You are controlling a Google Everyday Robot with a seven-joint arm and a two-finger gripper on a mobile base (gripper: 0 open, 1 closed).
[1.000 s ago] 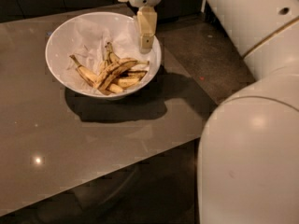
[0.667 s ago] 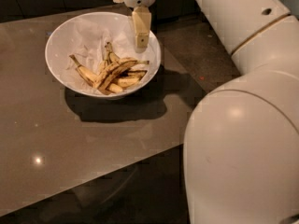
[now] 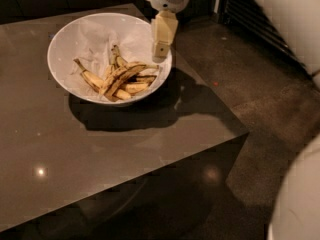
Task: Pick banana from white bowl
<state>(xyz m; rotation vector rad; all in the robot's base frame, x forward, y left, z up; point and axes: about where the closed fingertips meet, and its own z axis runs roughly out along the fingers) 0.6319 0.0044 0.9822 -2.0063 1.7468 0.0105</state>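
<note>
Hovering at right rim of bowl (image 3: 64,36), gripper (image 3: 161,52) points down, near banana (image 3: 125,76). Gripper open or closed: cannot tell. Bowl stands on table (image 3: 100,154).

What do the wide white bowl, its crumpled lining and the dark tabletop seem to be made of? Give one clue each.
Wide white bowl: smooth, evenly sloped wall, probably plastic or glazed ceramic. Crumpled white lining: creases suggest paper. Dark tabletop: polished stone or laminate, since it mirrors lights. The cream hand, hanging over the bowl's rim, looks like moulded plastic.
</note>
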